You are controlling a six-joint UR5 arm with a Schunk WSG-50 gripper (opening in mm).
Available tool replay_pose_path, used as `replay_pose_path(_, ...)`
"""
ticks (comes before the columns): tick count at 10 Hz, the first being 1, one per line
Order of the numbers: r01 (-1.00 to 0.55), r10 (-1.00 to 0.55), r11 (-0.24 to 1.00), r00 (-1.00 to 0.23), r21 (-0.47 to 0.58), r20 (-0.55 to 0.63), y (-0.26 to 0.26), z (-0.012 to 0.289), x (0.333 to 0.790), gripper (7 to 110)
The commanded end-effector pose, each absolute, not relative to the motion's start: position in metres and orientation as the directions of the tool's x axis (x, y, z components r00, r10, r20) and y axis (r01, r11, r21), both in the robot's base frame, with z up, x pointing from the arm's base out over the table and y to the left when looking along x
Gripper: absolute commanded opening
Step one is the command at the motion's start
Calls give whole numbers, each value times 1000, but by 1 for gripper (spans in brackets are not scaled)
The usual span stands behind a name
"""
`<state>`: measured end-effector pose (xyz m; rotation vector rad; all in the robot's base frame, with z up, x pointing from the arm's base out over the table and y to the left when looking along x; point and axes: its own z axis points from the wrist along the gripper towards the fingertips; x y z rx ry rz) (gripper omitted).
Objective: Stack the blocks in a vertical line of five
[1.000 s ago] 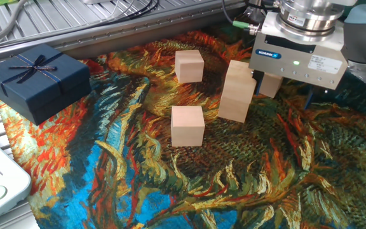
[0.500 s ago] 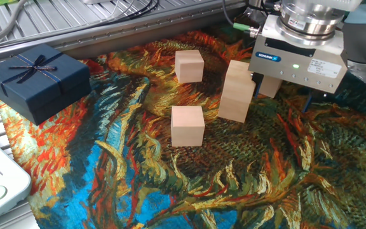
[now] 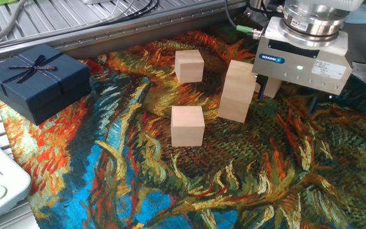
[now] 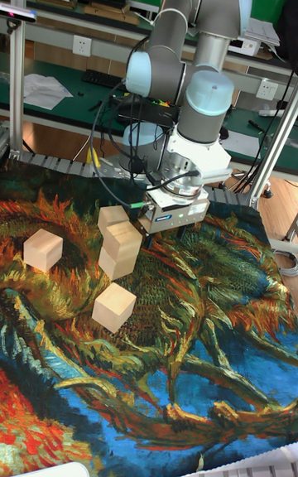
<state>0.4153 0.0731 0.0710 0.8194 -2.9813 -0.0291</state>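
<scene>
Only a two-block stack (image 3: 237,90) stands on the surface, two loose blocks (image 3: 188,125) lie beside it, a fifth stands behind it, and the gripper (image 3: 286,94) hovers to the right of the stack, jaws' opening impossible to tell.

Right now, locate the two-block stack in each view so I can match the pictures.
Fixed view: the two-block stack stands right of centre, just left of the gripper.
Tall fixed view: the stack is left of centre, at mid-height, again left of the gripper.
Shared landmark: the lone block on the painted cloth in front of the stack.
</scene>
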Motion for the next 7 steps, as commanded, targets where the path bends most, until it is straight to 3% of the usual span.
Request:
replay_pose_path(1, -493, -496, 868, -867, 63, 49, 78, 83, 404, 88)
replay_pose_path(7, -541, -547, 837, -835, 85, 68, 51, 109, 362, 88)
